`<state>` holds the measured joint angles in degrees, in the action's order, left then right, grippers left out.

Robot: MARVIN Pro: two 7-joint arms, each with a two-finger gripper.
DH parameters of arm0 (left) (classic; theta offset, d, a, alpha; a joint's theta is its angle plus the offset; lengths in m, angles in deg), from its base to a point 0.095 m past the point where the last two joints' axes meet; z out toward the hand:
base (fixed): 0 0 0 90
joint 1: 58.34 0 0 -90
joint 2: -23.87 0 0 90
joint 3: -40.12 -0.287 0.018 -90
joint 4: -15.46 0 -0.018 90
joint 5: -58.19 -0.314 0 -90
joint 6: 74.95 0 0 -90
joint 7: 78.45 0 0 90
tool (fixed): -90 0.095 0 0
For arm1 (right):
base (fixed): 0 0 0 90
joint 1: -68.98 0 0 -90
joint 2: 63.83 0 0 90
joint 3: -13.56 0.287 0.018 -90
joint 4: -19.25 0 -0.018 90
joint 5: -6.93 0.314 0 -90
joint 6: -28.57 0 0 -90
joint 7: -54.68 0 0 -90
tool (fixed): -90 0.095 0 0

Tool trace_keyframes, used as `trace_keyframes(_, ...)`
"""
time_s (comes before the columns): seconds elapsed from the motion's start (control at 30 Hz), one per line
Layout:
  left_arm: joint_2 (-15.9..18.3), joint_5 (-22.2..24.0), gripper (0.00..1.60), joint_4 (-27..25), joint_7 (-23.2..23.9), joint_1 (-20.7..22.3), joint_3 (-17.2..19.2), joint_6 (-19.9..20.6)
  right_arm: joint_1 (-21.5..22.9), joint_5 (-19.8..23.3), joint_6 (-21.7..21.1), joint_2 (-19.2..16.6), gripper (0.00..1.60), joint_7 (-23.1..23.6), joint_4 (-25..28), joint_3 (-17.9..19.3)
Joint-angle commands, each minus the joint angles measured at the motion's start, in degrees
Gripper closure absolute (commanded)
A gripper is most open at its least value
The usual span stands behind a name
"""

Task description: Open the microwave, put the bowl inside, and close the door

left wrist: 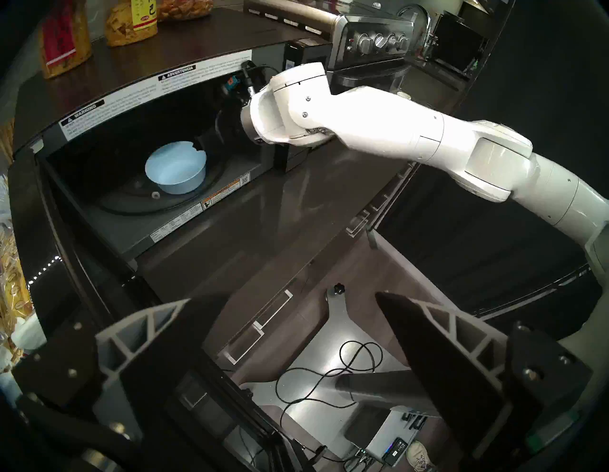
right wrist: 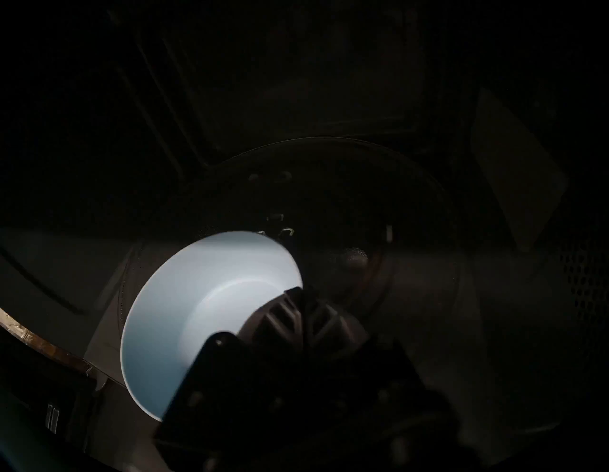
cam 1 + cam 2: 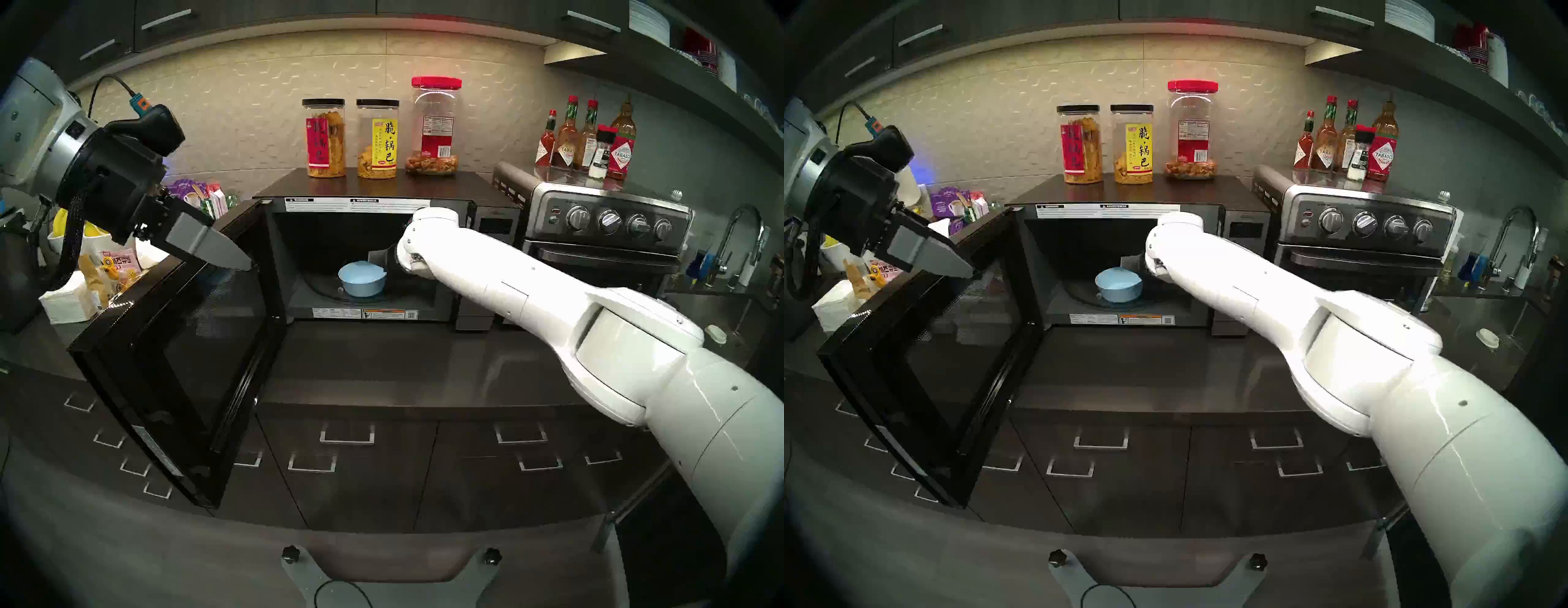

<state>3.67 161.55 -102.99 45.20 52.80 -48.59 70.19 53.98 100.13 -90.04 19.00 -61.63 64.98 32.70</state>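
The light-blue bowl [image 3: 362, 278] sits on the glass turntable [image 1: 131, 201] inside the open microwave [image 3: 382, 204]. The right gripper [image 2: 293, 316] pinches the bowl's rim on its right side (fingers nearly together). The left gripper [image 1: 290, 333], fingers wide and empty, hovers just above the door [image 3: 182, 361], nearer to it.
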Motion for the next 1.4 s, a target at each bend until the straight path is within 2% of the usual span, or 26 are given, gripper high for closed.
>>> trace_keyframes(0.0,-0.2,0.2,0.0,0.1,0.1,0.1,0.5,-0.1,1.1,-0.4,0.1,-0.6,0.9,0.8,1.8,0.3)
trace_keyframes(0.07,-0.2,0.2,0.0,0.1,0.1,0.1,0.5,-0.1,1.0,-0.6,0.1,-0.8,0.8,0.8,2.2,0.3)
trace_keyframes(0.1,-0.2,0.2,0.0,0.1,0.1,0.1,0.5,-0.1,1.0,-0.6,0.0,-0.9,0.66,0.7,2.4,0.3)
trace_keyframes(0.13,-0.2,0.2,0.0,0.2,0.1,0.1,0.5,-0.1,1.0,-0.7,0.0,-0.9,0.3,0.7,2.6,0.4)
trace_keyframes(0.17,-0.2,0.2,0.0,0.2,0.1,0.1,0.5,-0.1,1.0,-0.8,0.0,-1.0,0.2,0.7,2.7,0.4)
trace_keyframes(0.2,-0.2,0.2,0.0,0.2,0.1,0.1,0.5,-0.1,0.9,-0.8,0.0,-1.0,0.0,0.7,2.8,0.4)
trace_keyframes(0.4,-0.2,0.2,0.0,0.2,0.1,0.1,0.5,-0.1,0.8,-0.8,-0.7,-1.5,0.0,0.3,3.9,0.6)
trace_keyframes(0.6,-0.2,0.2,0.0,0.1,0.1,0.2,0.4,-0.1,0.6,0.1,-2.6,-3.1,0.0,-0.6,7.6,1.1)
trace_keyframes(0.63,-0.2,0.2,0.0,0.1,0.1,0.2,0.4,-0.1,0.5,0.6,-3.3,-3.6,0.18,-0.5,8.5,1.3)
trace_keyframes(0.67,-0.2,0.2,0.0,0.1,0.1,0.2,0.4,-0.1,0.5,0.8,-3.5,-3.9,0.21,-0.6,9.3,1.4)
trace_keyframes(0.9,-0.2,0.2,0.0,0.1,0.1,0.2,0.4,-0.1,-0.2,2.1,-4.6,-5.2,0.21,-2.6,13.0,2.1)
trace_keyframes(1.03,-0.2,0.2,0.0,0.2,0.1,0.1,0.5,-0.1,-0.6,2.5,-4.8,-5.3,0.2,-3.5,13.6,2.1)
trace_keyframes(1.37,-0.3,0.2,0.0,0.2,0.1,0.1,0.5,-0.1,-1.5,2.7,-4.4,-4.2,0.31,-4.8,12.9,1.7)
